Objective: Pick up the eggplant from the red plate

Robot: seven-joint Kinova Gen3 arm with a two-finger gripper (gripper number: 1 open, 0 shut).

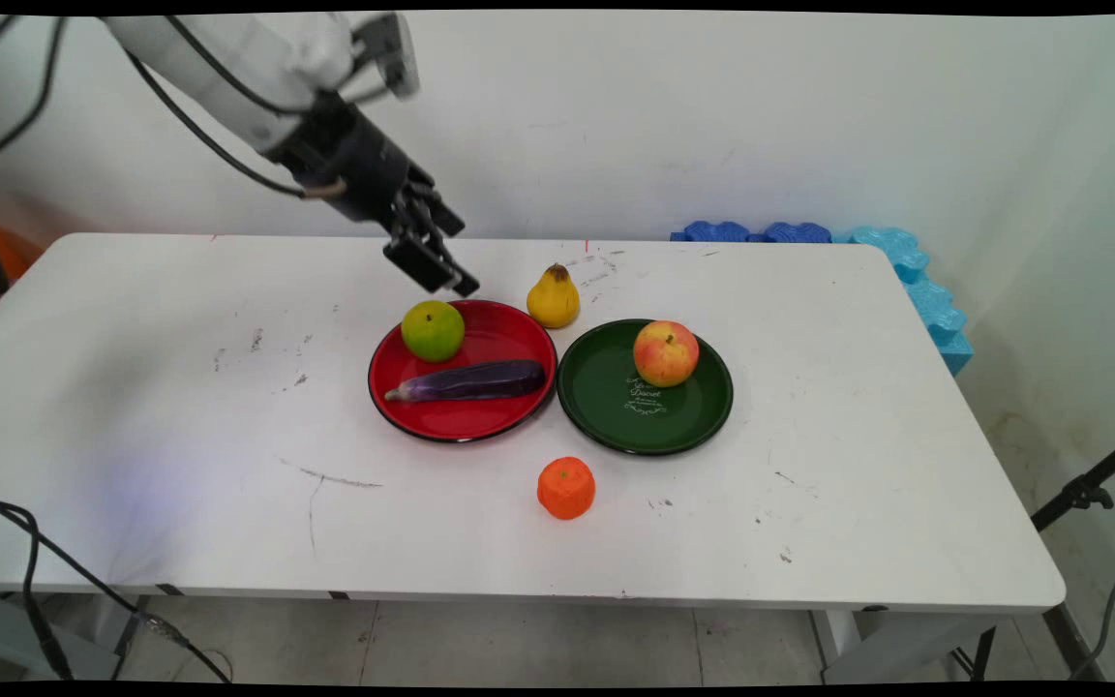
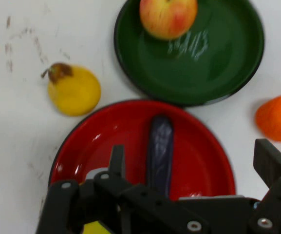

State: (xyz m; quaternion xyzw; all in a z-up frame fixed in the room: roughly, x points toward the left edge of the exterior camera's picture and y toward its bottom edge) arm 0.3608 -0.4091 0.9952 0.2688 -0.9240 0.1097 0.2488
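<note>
Green apple [image 1: 433, 330] | round, glossy, on red plate [image 1: 495, 416] | under pincer [image 1: 436, 266]

Green fruit [image 1: 433, 330] (on red plate [image 1: 480, 418])

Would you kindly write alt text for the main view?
A black robot hand hangs open just above a green fruit lying with an eggplant on a red plate. Beside it, a green plate holds an apple; a pear and orange sit on the table.

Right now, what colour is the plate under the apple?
Dark green, with white lettering; the plate shows best in the hand view.
</note>
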